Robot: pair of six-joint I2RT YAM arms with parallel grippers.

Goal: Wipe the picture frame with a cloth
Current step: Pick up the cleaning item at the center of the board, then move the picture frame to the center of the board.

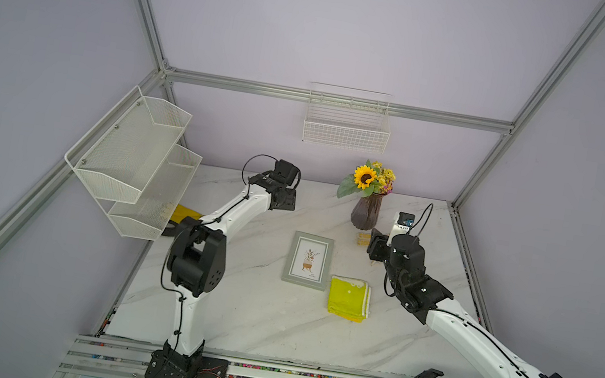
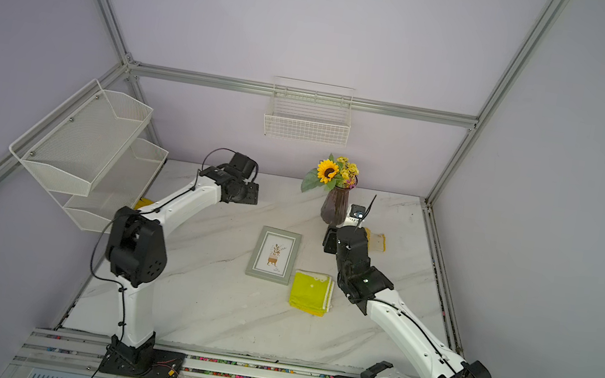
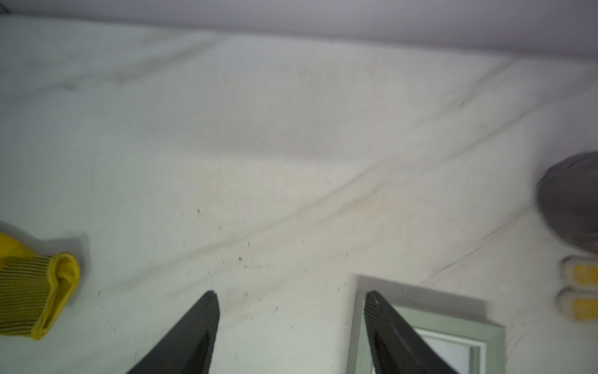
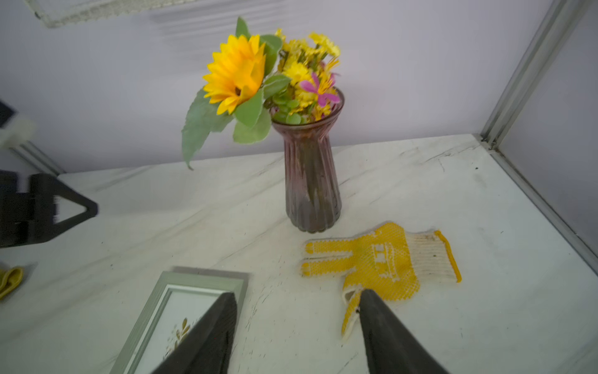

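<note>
Mesh rack [image 1: 132, 163]: hangs at the left wall, above the desk's [image 1: 252, 313] left edge; a yellow-and-black item [image 1: 181, 216] lies partly hidden under it.
Left arm [image 1: 232, 207]: reaches over the far left of the desk. Its jaws stand apart with nothing between them, above bare desk just off a far corner of the frame.
Picture frame [image 1: 308, 260]: lies flat, face up, mid-desk between the two arms, untouched.
Frame handling: probably stiff and light, so it is likely to skate on the smooth desk under a wiping stroke. Pressing down on the grey-green border looks safer than on the glazed middle, which may be fragile.
Cloth [image 1: 349, 298]: lies folded on the desk just beside the frame's near right corner, not yet picked up. Whether the two touch cannot be told.
Cloth handling: soft, light and layered. A pinch from above that gathers all the layers near the middle should keep it from unfolding; an edge grip may lift only the top layer.
Vase [image 1: 365, 212]: upright with flowers, beyond the frame.
Glove [image 2: 377, 241]: flat beside the vase; not the wiping cloth.
Right arm [image 1: 474, 336]: its jaws are apart and empty, above the desk between the frame's far right corner and the glove.
</note>
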